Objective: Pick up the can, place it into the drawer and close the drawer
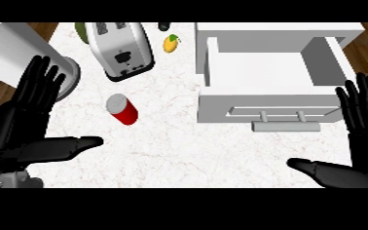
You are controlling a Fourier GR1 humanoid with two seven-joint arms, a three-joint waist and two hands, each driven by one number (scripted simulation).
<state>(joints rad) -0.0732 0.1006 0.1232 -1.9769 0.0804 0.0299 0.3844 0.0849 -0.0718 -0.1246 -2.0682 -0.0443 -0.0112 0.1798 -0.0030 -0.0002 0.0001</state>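
Note:
A red can (123,109) with a grey lid stands on the white marble counter (187,151), left of centre. To its right a white drawer (269,68) is pulled open, its inside bare, with a grey handle (285,126) on its front. My left hand (28,107) is open at the left edge, fingers up and thumb pointing right, a little left of and below the can. My right hand (352,136) is open at the right edge, beside the drawer's front corner. Neither hand touches anything.
A silver toaster (122,48) stands behind the can. A yellow-orange fruit (171,43) lies between toaster and drawer. A green thing (81,31) peeks out behind the toaster, and a white-grey appliance (36,53) fills the far left.

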